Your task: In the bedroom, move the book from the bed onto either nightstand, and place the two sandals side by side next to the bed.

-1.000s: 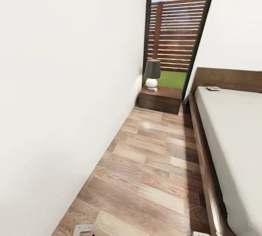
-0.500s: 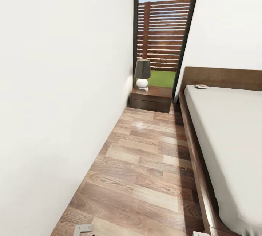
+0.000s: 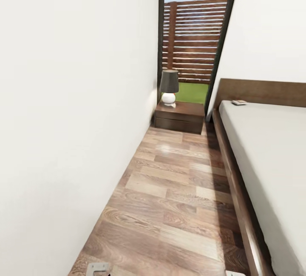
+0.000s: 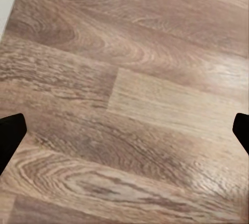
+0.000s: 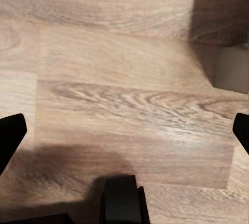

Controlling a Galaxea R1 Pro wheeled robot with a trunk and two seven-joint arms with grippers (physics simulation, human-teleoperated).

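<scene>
1. A narrow strip of wood plank floor (image 3: 178, 191) is seen in the head view, bounded by a white wall (image 3: 72, 110) on the left and the bed (image 3: 272, 157) on the right; the off-white mattress is framed in dark brown wood.
2. The book (image 3: 239, 102) is seen lying flat on the mattress, close to the headboard (image 3: 263, 93), near the bed's left edge.
3. The nightstand (image 3: 179, 116) is placed at the far end of the strip, just beside the bed's head; a lamp (image 3: 168, 86) with a dark shade and white base is carried on its top; a tall black-framed window (image 3: 195, 33) is seen behind it.
4. The left gripper (image 4: 124, 133) is held over bare floor; its fingers are spread wide, nothing between them.
5. The right gripper (image 5: 124, 133) is likewise spread wide over floor, holding nothing.
</scene>
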